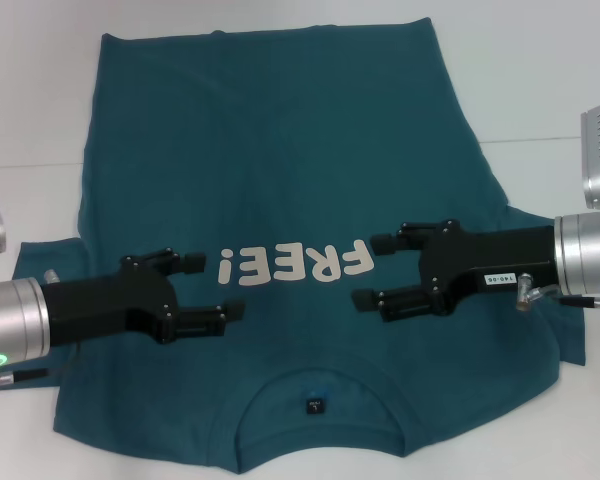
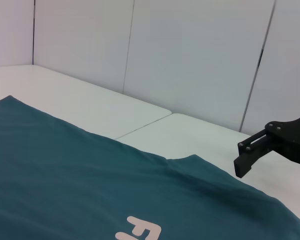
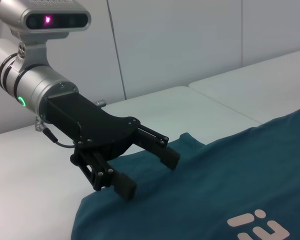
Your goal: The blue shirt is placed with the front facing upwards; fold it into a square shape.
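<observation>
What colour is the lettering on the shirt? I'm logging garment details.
White, reading "FREE!" on the dark teal-blue shirt; the head view shows it best.

Both arms reach inward, the left gripper [image 1: 220, 288] and right gripper [image 1: 373, 270] facing each other, fingers spread apart

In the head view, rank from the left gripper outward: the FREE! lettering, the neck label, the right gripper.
1. FREE! lettering, just beyond the left gripper, on the blue shirt's chest.
2. Neck label, near edge, at the collar.
3. Right gripper, past the lettering.
</observation>
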Controlling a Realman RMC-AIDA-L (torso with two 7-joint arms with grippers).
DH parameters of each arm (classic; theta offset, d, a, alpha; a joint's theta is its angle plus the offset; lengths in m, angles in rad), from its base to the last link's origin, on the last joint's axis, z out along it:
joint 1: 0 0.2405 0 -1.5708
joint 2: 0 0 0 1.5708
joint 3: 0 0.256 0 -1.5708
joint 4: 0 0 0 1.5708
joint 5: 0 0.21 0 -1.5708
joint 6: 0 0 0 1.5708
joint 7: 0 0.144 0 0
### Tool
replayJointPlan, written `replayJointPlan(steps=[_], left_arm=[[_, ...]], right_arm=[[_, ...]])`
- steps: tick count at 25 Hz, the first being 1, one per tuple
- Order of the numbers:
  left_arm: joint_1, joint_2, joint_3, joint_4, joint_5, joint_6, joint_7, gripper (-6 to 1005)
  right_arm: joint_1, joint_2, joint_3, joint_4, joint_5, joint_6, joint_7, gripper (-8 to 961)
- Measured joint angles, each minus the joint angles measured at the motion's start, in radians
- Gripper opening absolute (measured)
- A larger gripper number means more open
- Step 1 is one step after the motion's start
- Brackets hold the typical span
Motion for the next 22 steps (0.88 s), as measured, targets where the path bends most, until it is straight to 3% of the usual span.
replayJointPlan(steps=[10,14,18,22], left_arm=[[0.003,-0.003,0.001,0.000,-0.001,0.003,0.000,919],[0.009,-0.005,-0.037,0.003,-0.007,0.001,-0.016,919],[0.025,0.009,-0.100,0.048,0.003,-0.004,-0.192,919],[0.081,0.011,-0.135,0.190,0.075,-0.013,-0.420,919]], right_arm=[[-0.004,0.002,0.000,0.000,0.001,0.000,0.000,915],[-0.010,0.006,0.021,-0.007,0.005,0.000,0.002,915],[-0.025,0.004,0.064,-0.008,0.006,0.000,0.008,915],[-0.042,0.002,0.083,-0.009,0.007,-0.001,0.008,916]])
